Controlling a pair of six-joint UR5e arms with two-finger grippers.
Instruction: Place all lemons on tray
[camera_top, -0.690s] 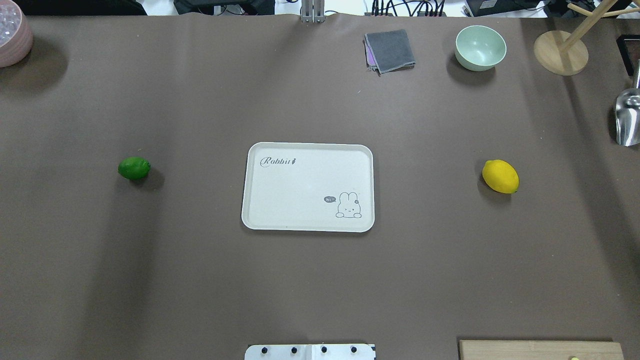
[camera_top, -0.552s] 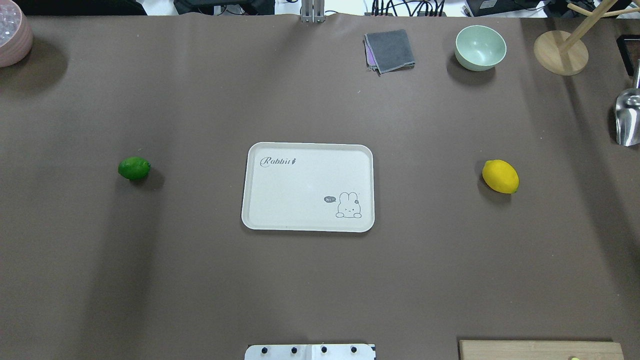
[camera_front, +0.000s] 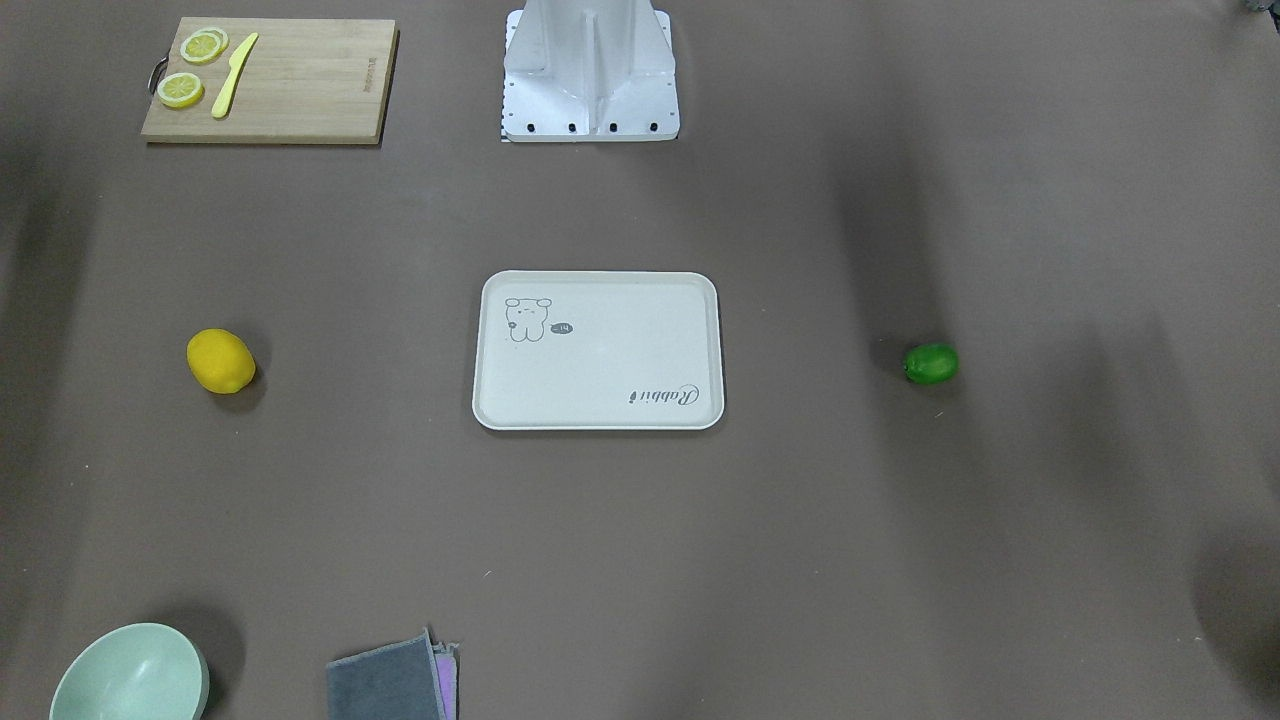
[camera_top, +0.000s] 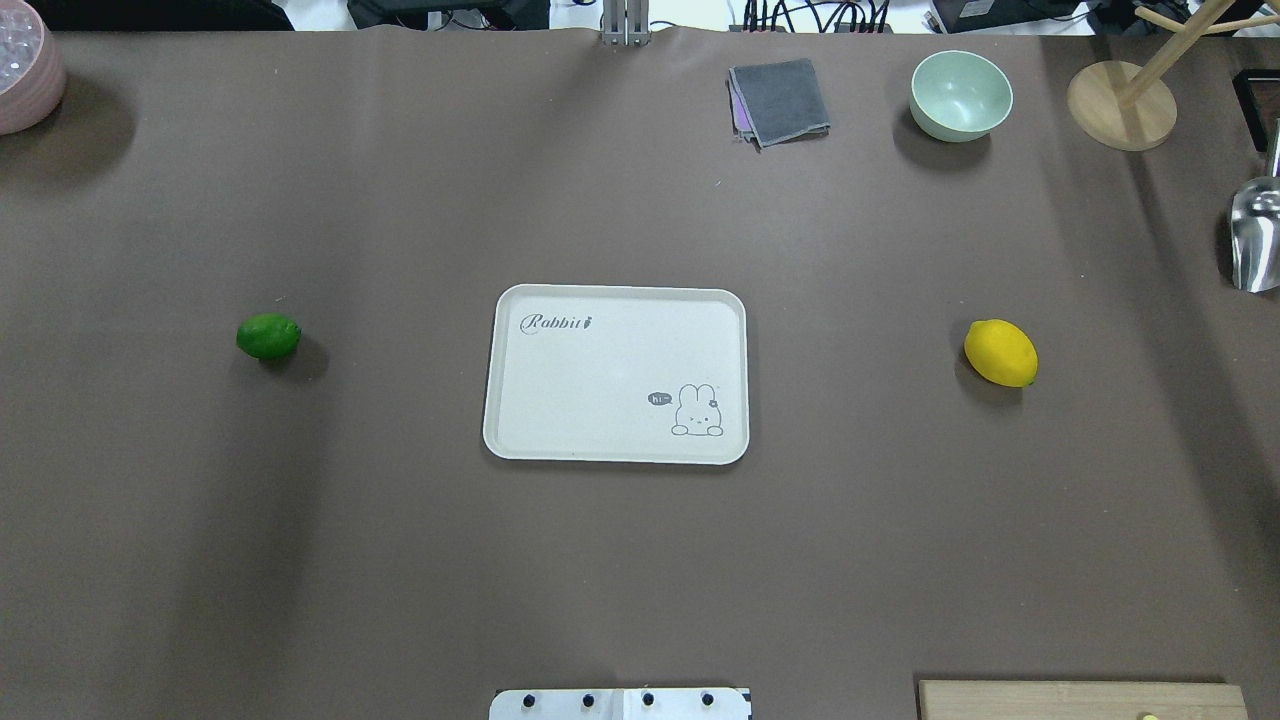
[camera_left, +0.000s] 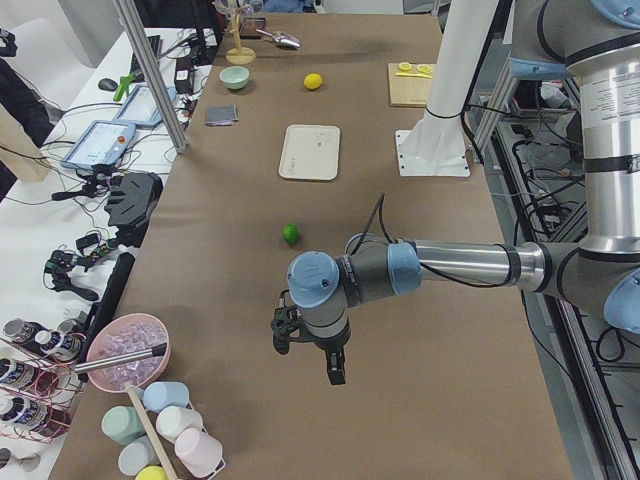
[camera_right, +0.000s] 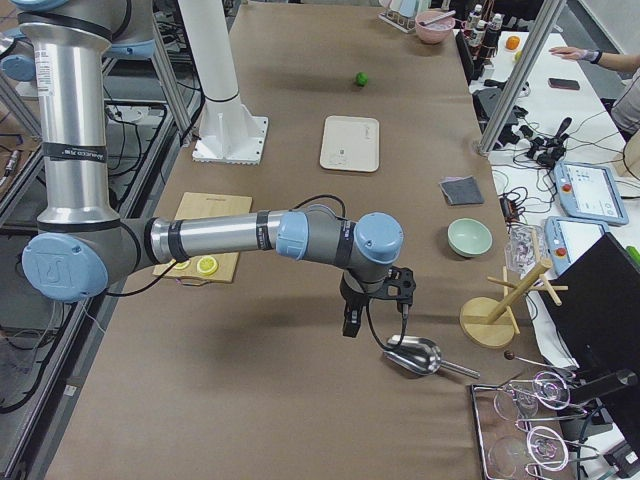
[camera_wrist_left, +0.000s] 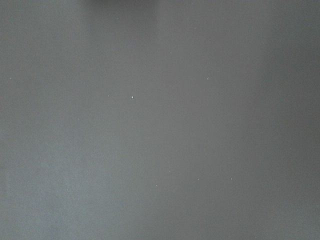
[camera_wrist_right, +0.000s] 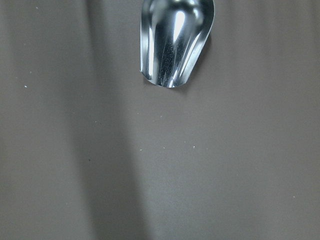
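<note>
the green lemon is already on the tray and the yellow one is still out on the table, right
No. The overhead view shows the green lemon lying on the table, apart from the tray. The yellow lemon is indeed out on the table.

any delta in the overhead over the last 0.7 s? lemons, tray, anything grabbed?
Nothing visibly changed in the overhead view. The green lemon lies on the table to the left of the tray and the yellow lemon to its right, both off it and in the same spots as before. The tray has not shifted, and nothing was taken hold of or let go.
</note>
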